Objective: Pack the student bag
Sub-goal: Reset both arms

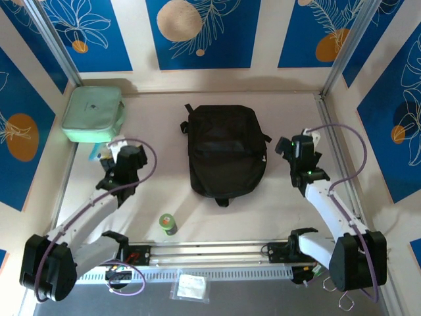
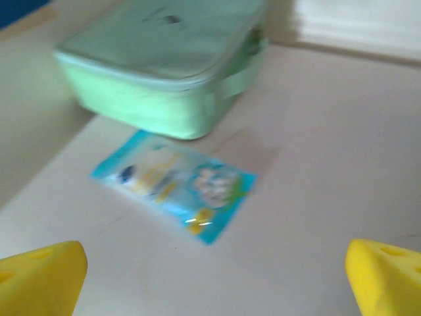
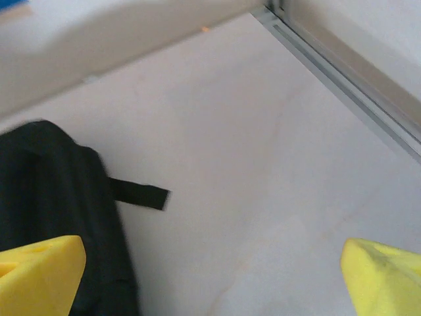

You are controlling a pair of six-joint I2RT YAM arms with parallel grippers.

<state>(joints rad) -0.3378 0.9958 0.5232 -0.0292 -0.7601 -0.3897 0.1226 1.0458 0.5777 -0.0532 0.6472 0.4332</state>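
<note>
Student bag [image 1: 227, 150] lies flat mid-tabletop [image 1: 296, 217], btwn the two arms, top loop toward the near edge. It looks closed from above. Zips are too small to read, and nothing of its inside shows. In the right wrist view, the bag's black edge is at lower left w/ a short strap [image 3: 141, 194] sticking out onto bare tabletop.

Mint green case [image 1: 93, 113] sits in the far-left corner, well apart from the bag, lid down. Its contents are hidden and the zip is too blurred to judge. Just beside its near edge, a blue snack packet [image 2: 174, 184] lies flat on the tabletop, outside any container.

Left claw [image 2: 217, 276] is spread wide w/ nothing btwn the yellow tips, above the tabletop near the packet, not touching it. Right claw [image 3: 214, 276] is also spread wide and empty, just right of the bag. Can't tell if its left tip touches the fabric.

A small green bottle [image 1: 168, 224] stands upright near the bag's near-left corner, apart from it. A clear pouch w/ white label [image 1: 192, 286] lies at the near edge by the arm bases.
</note>
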